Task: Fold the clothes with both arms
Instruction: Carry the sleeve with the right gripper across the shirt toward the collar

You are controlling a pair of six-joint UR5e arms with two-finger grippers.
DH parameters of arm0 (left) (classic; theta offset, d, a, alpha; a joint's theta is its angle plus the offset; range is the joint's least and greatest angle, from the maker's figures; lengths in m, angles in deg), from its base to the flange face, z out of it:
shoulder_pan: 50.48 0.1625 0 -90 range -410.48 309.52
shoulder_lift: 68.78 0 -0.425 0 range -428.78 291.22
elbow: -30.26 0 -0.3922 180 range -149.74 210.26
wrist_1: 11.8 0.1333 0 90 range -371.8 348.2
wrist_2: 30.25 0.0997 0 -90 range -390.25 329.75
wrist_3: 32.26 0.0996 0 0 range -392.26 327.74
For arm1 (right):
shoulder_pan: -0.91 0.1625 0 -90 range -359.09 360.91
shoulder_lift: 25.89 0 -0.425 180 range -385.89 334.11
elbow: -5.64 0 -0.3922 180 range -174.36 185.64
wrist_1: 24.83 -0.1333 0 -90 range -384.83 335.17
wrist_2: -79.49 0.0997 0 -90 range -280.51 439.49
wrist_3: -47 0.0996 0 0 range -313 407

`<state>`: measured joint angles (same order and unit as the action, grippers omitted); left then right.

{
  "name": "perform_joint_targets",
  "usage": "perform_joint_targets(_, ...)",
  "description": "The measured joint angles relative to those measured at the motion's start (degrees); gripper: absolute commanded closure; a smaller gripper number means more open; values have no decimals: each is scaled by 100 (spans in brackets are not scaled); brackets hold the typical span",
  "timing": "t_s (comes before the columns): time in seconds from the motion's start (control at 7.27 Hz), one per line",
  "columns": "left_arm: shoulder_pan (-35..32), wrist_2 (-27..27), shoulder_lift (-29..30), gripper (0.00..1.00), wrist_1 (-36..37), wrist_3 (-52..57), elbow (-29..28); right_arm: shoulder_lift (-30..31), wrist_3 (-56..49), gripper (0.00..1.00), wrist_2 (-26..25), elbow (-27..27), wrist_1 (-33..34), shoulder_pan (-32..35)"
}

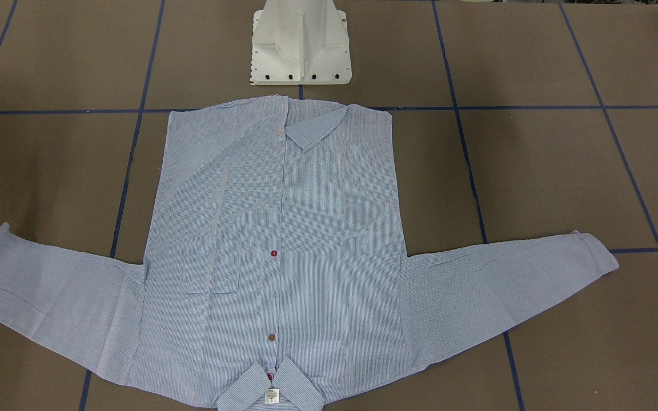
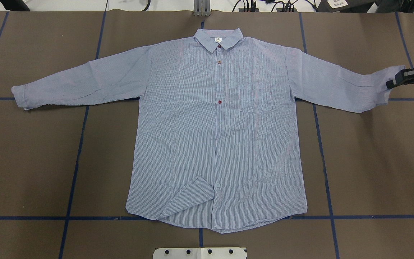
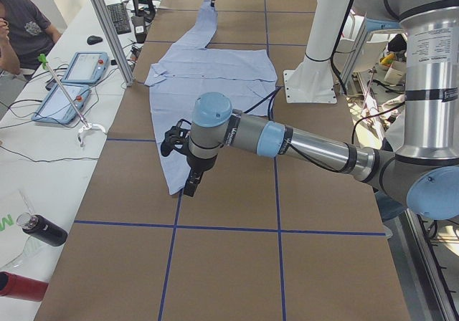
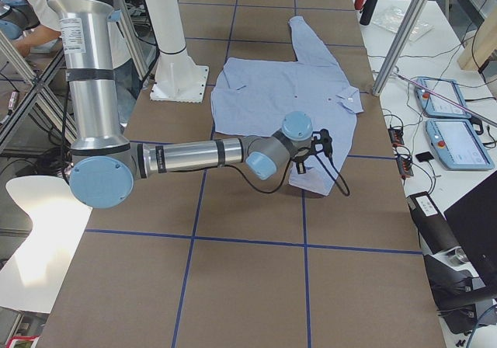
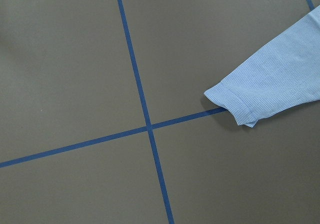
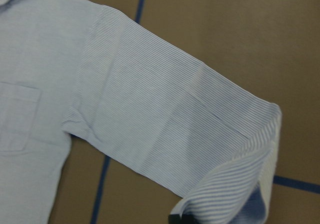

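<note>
The light blue striped shirt (image 2: 217, 126) lies spread face up on the brown table, collar (image 2: 218, 37) at the far side and both sleeves stretched out. One hem corner (image 2: 189, 201) is turned over. My right gripper (image 2: 391, 84) is at the right sleeve's cuff (image 2: 390, 77) and appears shut on it. The cuff curls up toward the right wrist camera (image 6: 240, 184). My left gripper (image 3: 191, 185) hovers beside the left cuff (image 3: 172, 185); I cannot tell if it is open. The left wrist view shows that cuff (image 5: 240, 104) lying flat and no fingers.
The white pedestal base (image 1: 300, 45) stands just in front of the shirt's hem. Blue tape lines (image 2: 81, 144) grid the table. A side table with tablets (image 3: 82, 66), bottles (image 3: 43, 229) and a seated person (image 3: 21, 27) runs along the far edge, behind metal posts (image 3: 107, 27).
</note>
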<state>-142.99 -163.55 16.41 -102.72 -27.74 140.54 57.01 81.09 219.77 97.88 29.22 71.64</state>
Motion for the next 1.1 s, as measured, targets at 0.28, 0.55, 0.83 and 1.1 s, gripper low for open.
perform_joint_targets(0.28, -3, -30, -34, 0, 3, -1, 6, -1031, 49, 100, 52, 60, 397, -468)
perform_joint_targets(0.55, 1, -29, -40, 0, 4, 4, -28, -2229, 108, 100, -84, -41, 1274, -969)
perform_joint_targets(0.83, 4, -16, -51, 0, 2, 5, -57, -3269, 252, 100, -367, -469, 1695, -1313)
perform_joint_targets(1.1, 5, -6, -54, 0, -2, 5, -100, -4068, 362, 100, -637, -1068, 1724, -1576)
